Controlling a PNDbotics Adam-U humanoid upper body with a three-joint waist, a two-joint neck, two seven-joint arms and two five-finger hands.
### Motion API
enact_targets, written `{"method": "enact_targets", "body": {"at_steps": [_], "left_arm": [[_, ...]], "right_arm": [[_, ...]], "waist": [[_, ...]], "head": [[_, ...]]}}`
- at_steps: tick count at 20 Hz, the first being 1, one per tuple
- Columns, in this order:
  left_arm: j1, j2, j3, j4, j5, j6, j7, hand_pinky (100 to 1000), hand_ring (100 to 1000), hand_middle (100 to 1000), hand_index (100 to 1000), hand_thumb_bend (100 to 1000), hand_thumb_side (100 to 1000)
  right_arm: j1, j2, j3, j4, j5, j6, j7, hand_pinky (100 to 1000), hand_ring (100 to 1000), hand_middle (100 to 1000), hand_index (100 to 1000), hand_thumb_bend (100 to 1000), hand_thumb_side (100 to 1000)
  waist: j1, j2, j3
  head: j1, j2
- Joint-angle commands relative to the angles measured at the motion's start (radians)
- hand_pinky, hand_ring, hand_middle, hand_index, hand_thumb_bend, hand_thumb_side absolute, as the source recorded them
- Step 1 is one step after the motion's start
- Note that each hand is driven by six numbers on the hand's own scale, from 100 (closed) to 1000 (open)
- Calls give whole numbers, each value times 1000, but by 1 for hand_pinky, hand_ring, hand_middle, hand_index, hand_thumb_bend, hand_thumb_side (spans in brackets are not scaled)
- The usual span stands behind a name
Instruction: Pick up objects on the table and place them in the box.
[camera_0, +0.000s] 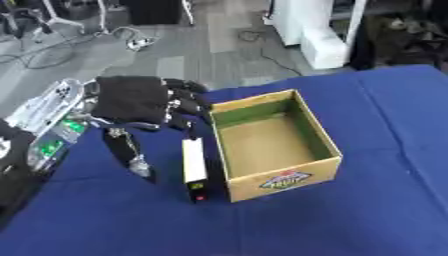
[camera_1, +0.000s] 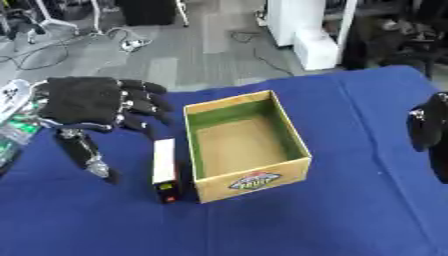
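Zero items in the open brown cardboard box (camera_0: 273, 142); long white-and-black rectangular device (camera_0: 193, 169) lies left-centre, unpicked; left hand (camera_0: 140, 100) hovers, fingers spread, empty; right hand (camera_1: 431, 130) unclear.

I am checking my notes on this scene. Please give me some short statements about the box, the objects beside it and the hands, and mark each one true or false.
1. The cardboard box is empty inside. True.
2. The long white and black object lies inside the box. False: it lies on the blue cloth, just outside the box's left wall.
3. The left hand is above the cloth, to the left of the box, and holds nothing. True.
4. The right hand is over the box. False: it shows only at the right edge of the right eye view, away from the box.
5. The box lies on its side. False: it stands upright, open at the top.
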Motion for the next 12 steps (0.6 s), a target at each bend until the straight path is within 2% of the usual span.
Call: {"method": "enact_targets", "body": {"at_steps": [1, 5, 12], "left_arm": [[-25, 41, 5, -22, 50, -27, -56, 995, 898, 805, 735, 737, 411], [-26, 43, 7, -29, 94, -27, -93, 1000, 897, 819, 783, 761, 438], [-34, 44, -1, -30, 149, -27, -159, 1000, 889, 815, 778, 759, 448]], "right_arm": [[-14, -28, -6, -13, -2, -11, 16, 189, 333, 386, 474, 100, 1000], [-14, -28, -5, -13, -2, -10, 17, 189, 333, 386, 474, 100, 1000], [-16, -28, -4, -13, -5, -7, 18, 189, 333, 386, 473, 100, 1000]], "waist": [[-2, -8, -1], [-2, -8, -1], [-2, -9, -4]], "head": [[-11, -11], [-11, -11], [-9, -11]]}}
